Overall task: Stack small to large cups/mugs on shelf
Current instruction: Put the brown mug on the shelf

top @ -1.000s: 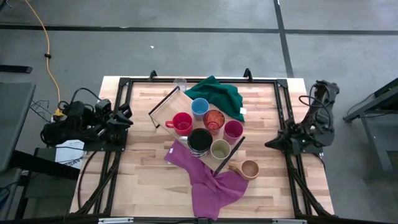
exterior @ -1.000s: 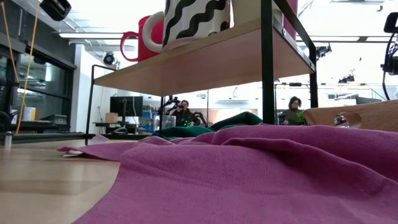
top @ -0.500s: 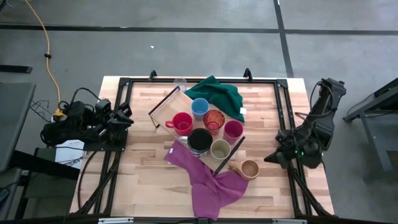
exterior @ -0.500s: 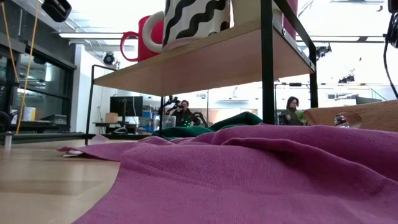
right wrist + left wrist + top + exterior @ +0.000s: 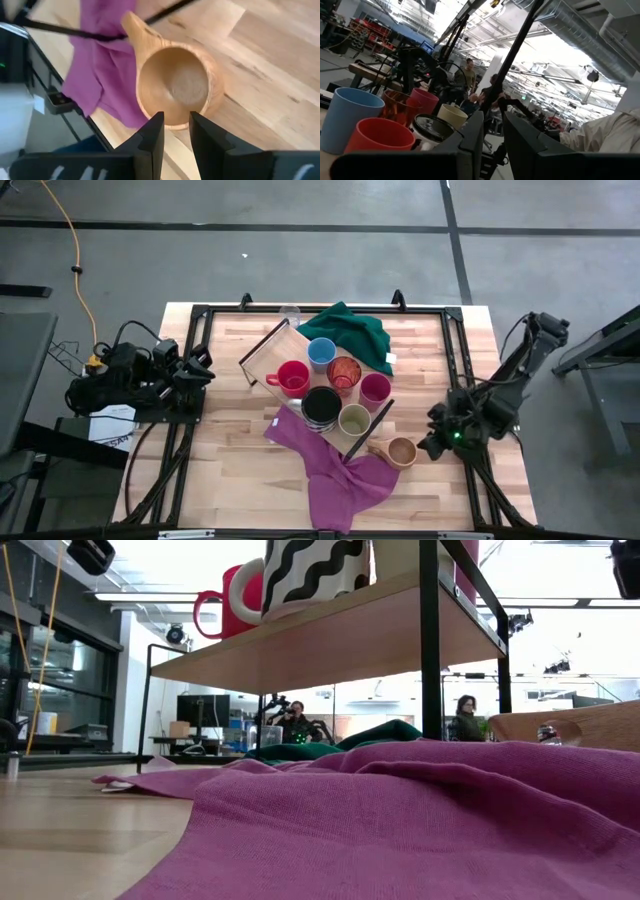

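The shelf stands slantwise mid-table on black frame ends. On its board stand the red mug, blue cup, orange cup, magenta cup, black mug and olive-beige cup. The clear glass stands on the table at the far edge. The tan cup stands upright on the table beside the purple cloth, open side up. My right gripper hovers just right of it with fingers close together, touching nothing. My left gripper waits at the left edge, fingers close together.
A purple cloth lies from under the shelf's near end toward the near edge and fills the low view. A green cloth lies behind the shelf. Black frame rails run along the table's sides. People show in the room beyond.
My right gripper has gone toward the table's near edge and leftward, ending beside the tan cup. The cups, shelf and cloths have stayed in place.
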